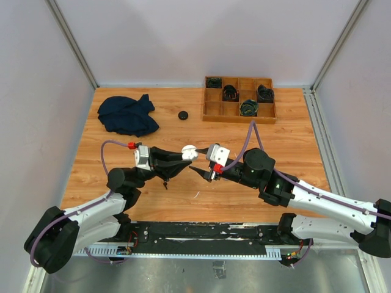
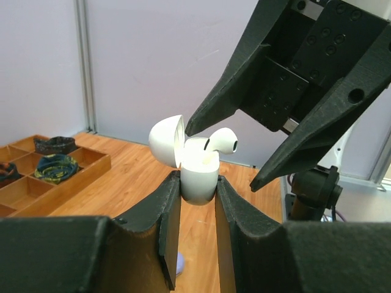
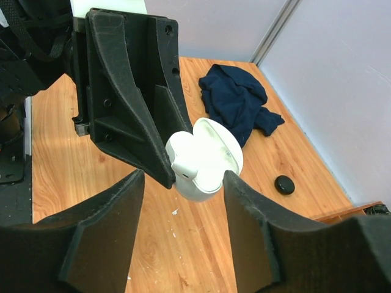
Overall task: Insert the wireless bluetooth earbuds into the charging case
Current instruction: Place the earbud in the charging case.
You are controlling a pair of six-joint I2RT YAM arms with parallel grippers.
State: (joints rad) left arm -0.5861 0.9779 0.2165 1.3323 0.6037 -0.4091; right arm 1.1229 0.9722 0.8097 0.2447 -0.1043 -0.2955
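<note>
Left gripper [image 2: 195, 183]: clamps lid-up white case [image 2: 198, 178] at centre. Right gripper [image 3: 183, 175]: jaws apart, flanks white earbud [image 2: 223, 139] poking up from case.

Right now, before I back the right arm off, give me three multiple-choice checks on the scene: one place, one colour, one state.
1. Where is the small black round case?
A. in the wooden tray
B. on the table, between the dark blue cloth and the tray
C. on top of the cloth

2. What colour is the earbud poking out of the charging case?
A. white
B. black
C. purple

3. How is that case's lid?
A. shut
B. open
C. lying on the table

Answers:
1 B: it lies on bare wood, apart from both the cloth and the tray.
2 A: the left wrist view shows a white bud.
3 B: the lid is tipped back while the left gripper clamps the case's body.
</note>
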